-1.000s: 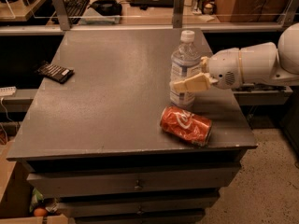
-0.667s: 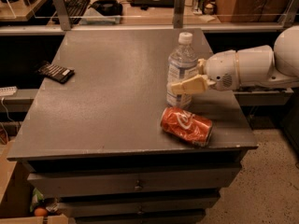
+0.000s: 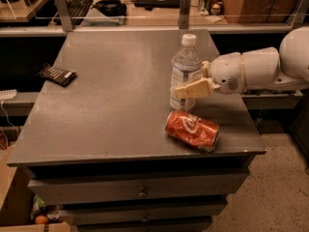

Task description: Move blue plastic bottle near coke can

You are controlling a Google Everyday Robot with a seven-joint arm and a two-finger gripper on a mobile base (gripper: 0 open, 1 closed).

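Note:
The blue plastic bottle (image 3: 184, 66) stands upright on the grey table (image 3: 111, 95), right of centre, with a white cap and pale label. The coke can (image 3: 192, 130) lies on its side just in front of the bottle, near the table's front right corner, a small gap between them. My gripper (image 3: 186, 89) reaches in from the right on a white arm and sits at the bottle's lower half. One tan finger (image 3: 194, 89) shows in front of the bottle; the far finger is hidden behind it.
A dark calculator-like object (image 3: 57, 74) lies at the table's left edge. Behind the table is a desk with a keyboard (image 3: 77, 4) and metal posts (image 3: 185, 6). Drawers (image 3: 140, 192) sit below the tabletop. The table's front edge is close to the can.
The bottle and the gripper have shifted slightly left together. The can has not moved.

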